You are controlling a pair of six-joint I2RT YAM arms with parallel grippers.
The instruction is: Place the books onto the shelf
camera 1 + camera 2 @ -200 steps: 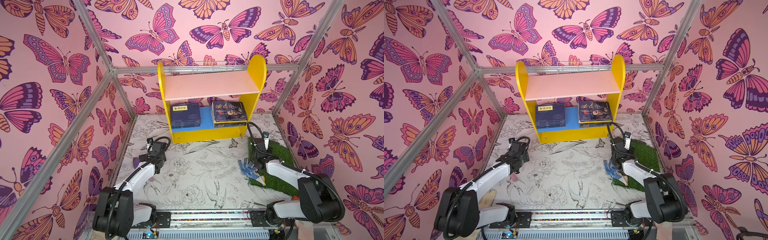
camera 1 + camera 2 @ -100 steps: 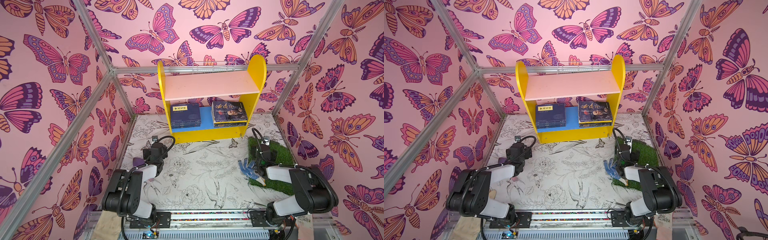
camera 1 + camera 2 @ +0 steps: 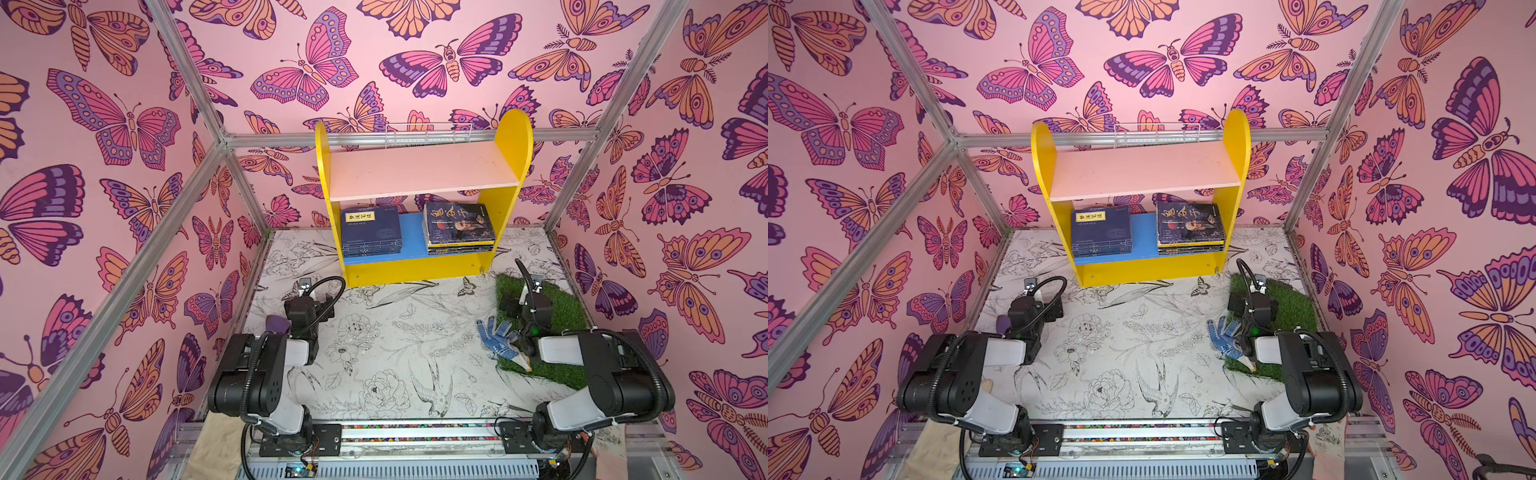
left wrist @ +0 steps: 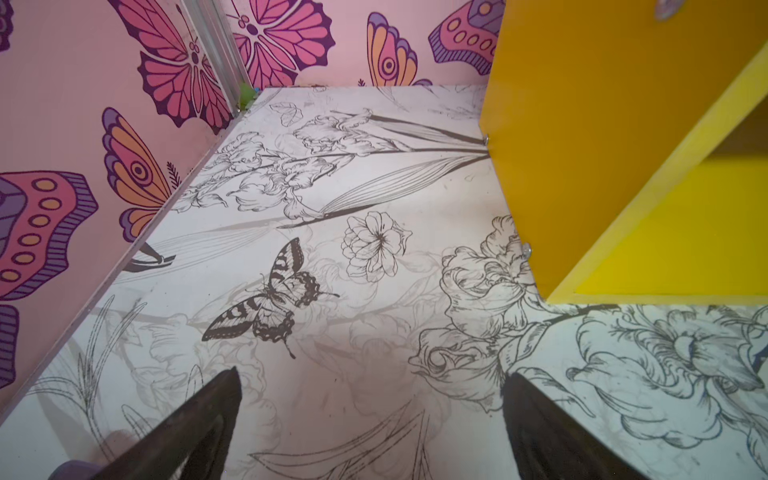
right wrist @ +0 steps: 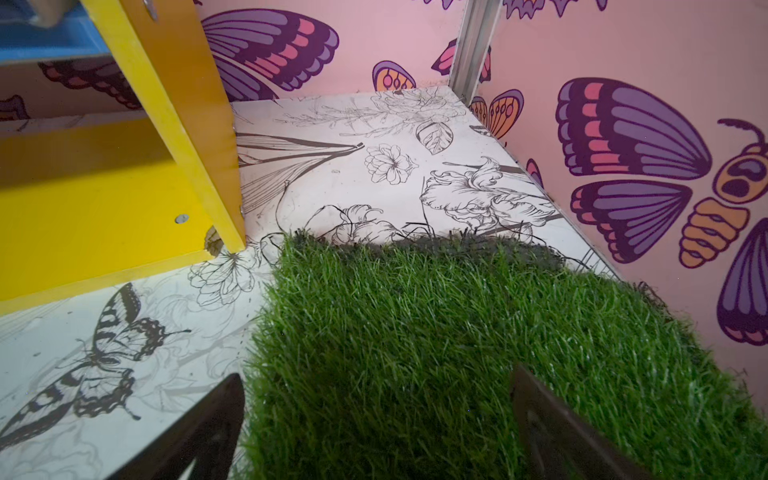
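The enclosure walls (image 3: 124,124) on three sides are pink, printed with large purple, magenta and orange butterflies, and framed by bare aluminium struts (image 3: 270,141) that meet at the rear corners. The floor (image 3: 395,353) is a white sheet with black line drawings of flowers, birds and butterflies, lightly scuffed. A patch of green artificial turf (image 3: 569,316) lies on it beside the right-hand wall; lighting is even.

You're seeing books (image 3: 371,230) lying in two side-by-side stacks on the lower board of the shelf (image 3: 419,172), and a glove (image 3: 496,337) overlapping the left edge of the mat (image 3: 567,305).
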